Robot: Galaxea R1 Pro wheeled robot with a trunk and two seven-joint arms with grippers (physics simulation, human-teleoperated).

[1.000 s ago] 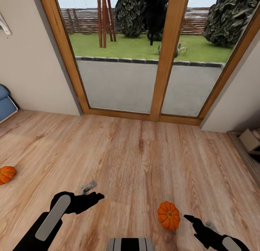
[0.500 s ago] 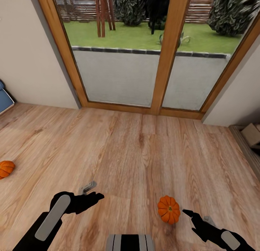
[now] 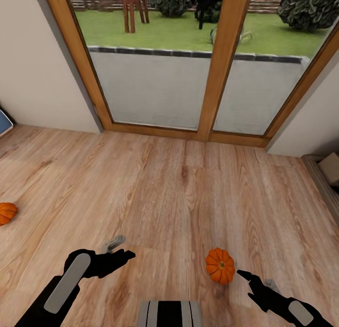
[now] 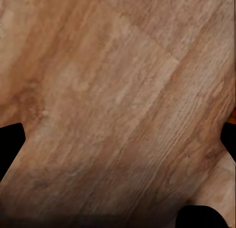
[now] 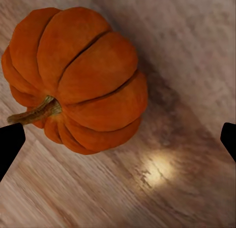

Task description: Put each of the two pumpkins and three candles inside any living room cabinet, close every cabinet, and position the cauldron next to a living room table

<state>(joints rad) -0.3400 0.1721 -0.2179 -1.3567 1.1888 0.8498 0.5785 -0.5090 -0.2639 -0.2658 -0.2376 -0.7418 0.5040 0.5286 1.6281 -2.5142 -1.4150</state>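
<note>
Near pumpkin (image 3: 220,265) on wooden floor (image 3: 179,195) just ahead of right end effector (image 3: 247,277), jaws apart, not touching it; second pumpkin (image 3: 6,212) far left; left end effector (image 3: 123,255), jaws apart, over bare floor

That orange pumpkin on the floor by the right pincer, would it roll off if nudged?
Probably. The pumpkin is round and sits loose on smooth wood floor, so a sideways push may roll it. Its ribs and stem might stop it soon. The curved skin looks smooth, so the right pincer could slip.
</note>
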